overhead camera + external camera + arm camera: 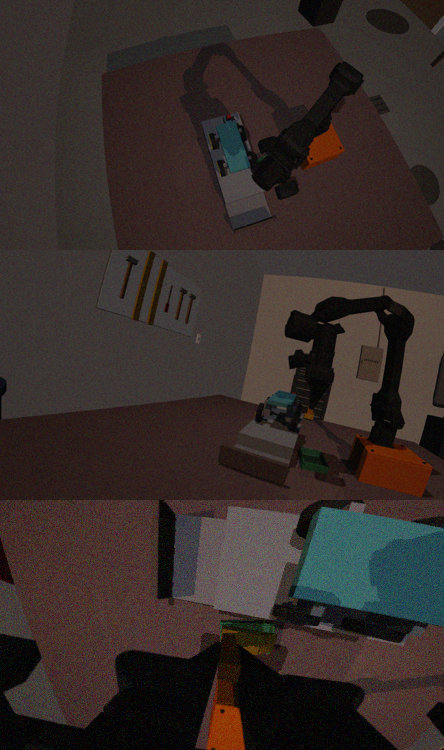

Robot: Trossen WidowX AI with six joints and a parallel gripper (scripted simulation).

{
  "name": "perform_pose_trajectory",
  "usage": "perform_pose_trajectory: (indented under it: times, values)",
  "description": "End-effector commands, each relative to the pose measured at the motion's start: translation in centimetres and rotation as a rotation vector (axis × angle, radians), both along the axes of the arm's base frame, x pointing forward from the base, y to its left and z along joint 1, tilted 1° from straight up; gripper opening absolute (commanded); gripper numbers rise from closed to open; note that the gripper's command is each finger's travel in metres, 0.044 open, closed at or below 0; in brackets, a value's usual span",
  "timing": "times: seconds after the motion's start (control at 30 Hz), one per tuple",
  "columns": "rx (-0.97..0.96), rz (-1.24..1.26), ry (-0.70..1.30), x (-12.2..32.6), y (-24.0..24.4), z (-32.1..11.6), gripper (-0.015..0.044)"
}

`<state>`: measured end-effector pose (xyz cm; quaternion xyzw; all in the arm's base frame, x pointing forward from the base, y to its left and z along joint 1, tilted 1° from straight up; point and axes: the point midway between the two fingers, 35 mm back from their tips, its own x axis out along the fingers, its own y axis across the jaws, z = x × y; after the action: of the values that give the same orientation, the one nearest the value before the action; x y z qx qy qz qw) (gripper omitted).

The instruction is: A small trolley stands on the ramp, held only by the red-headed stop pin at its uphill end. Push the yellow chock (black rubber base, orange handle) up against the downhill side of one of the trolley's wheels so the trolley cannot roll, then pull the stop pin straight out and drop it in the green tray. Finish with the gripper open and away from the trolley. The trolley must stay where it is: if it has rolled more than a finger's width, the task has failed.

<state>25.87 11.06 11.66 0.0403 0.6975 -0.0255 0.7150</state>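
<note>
My gripper is shut on the yellow chock by its orange handle. It holds the chock in the air, beside the ramp and over the tray in the wrist view. The top view does not show the chock, which is under the arm. The teal trolley stands on the upper part of the grey ramp. The red-headed stop pin is at its uphill end. The green tray lies beside the ramp, mostly hidden in the top view.
The orange robot base stands on the tray's side of the ramp. A dark end board closes the ramp's low end. The arm reaches over toward the ramp's side.
</note>
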Motion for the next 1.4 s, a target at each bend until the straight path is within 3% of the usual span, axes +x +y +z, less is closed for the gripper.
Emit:
perform_pose_trajectory:
  times: [0.0, 0.27, 0.8, 1.37]
  values:
    - [0.005, -0.001, 0.003, 0.6, 1.7, -0.2, 0.0]
    - [-0.105, -0.004, 0.014, 0.7, 2.3, -0.2, 0.0]
    - [-0.105, -0.004, 0.011, 3.7, 2.3, -0.7, 0.0]
    - [-0.105, -0.004, 0.011, 3.8, 2.2, -3.7, 0.0]
